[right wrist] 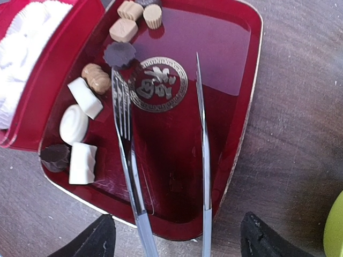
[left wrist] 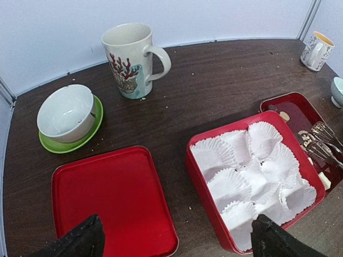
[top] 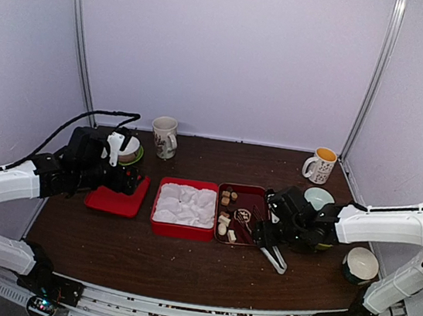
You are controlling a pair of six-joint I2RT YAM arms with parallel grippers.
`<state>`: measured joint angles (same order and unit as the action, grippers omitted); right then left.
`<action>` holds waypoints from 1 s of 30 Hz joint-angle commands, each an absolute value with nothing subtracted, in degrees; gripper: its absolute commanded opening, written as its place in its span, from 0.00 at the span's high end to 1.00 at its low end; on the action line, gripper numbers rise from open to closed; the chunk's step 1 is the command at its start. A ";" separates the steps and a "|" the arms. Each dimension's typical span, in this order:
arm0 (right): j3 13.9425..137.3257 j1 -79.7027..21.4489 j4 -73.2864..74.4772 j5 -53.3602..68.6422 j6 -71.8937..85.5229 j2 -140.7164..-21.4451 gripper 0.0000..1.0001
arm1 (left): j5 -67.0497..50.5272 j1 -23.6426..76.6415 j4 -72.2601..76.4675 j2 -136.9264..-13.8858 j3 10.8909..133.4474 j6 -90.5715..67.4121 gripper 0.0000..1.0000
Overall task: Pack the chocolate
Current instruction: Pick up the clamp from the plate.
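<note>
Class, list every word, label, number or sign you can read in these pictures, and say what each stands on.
Nothing here reads as plain text.
On the dark red tray, a gold round emblem: ornate characters, too stylised to read.
On the coral mug: a red picture only, no words.
On the far mug: dark markings, too small to read.

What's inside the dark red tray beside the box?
Small chocolates line its left side; metal tongs straddle a gold emblem. The tray floor beneath the tongs' arms is covered.
</note>
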<state>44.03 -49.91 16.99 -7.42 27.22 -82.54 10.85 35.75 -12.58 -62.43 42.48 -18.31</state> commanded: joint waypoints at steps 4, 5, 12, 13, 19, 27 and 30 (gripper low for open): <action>48.08 -50.44 20.14 -8.15 27.70 -86.95 0.26 | 10.74 35.92 -9.33 -62.21 42.29 -17.58 0.02; 48.30 -50.45 20.28 -8.13 27.73 -87.27 0.27 | 10.87 35.88 -9.52 -62.20 42.42 -17.58 0.02; 49.21 -51.16 20.69 -7.06 27.58 -88.44 0.35 | 11.71 35.92 -10.36 -62.22 42.55 -17.75 0.02; 49.51 -51.33 21.14 -7.28 27.51 -89.02 0.35 | 11.75 35.92 -10.37 -62.28 42.54 -17.80 0.02; 50.60 -52.03 22.35 -7.87 27.47 -91.01 0.44 | 12.10 35.89 -10.59 -62.40 42.45 -17.84 0.02; 51.74 -52.73 23.11 -8.23 27.55 -92.93 0.43 | 12.35 35.86 -10.85 -62.14 42.30 -17.84 0.02; 51.98 -52.84 23.09 -8.18 27.44 -93.53 0.43 | 12.40 35.90 -10.90 -62.26 42.27 -17.93 0.02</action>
<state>50.61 -52.27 21.89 -7.62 27.29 -92.31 11.75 35.75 -12.08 -62.46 42.48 -18.33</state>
